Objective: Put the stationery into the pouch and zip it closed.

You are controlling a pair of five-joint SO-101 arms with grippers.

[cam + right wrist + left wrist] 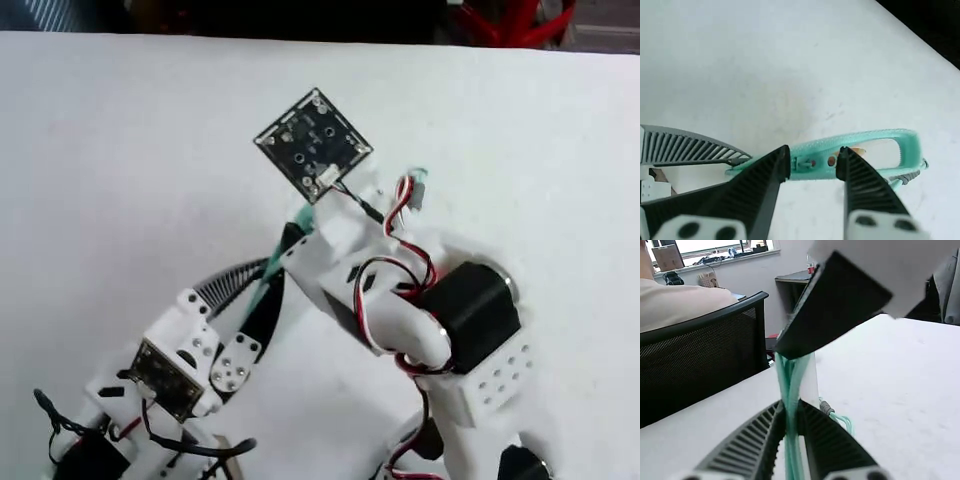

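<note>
Jaws of the left gripper [790, 416] clench the pouch [790, 380] — soft, light, floppy — over the tabletop's [120, 150] middle; the right gripper [812, 160] spreads its jaws around the zip slider [803, 163], probably the firmest hold.

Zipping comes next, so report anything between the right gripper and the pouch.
Nothing visible stands between them. The right gripper straddles the open rim of the pouch; the left gripper is shut on its fabric.
</note>
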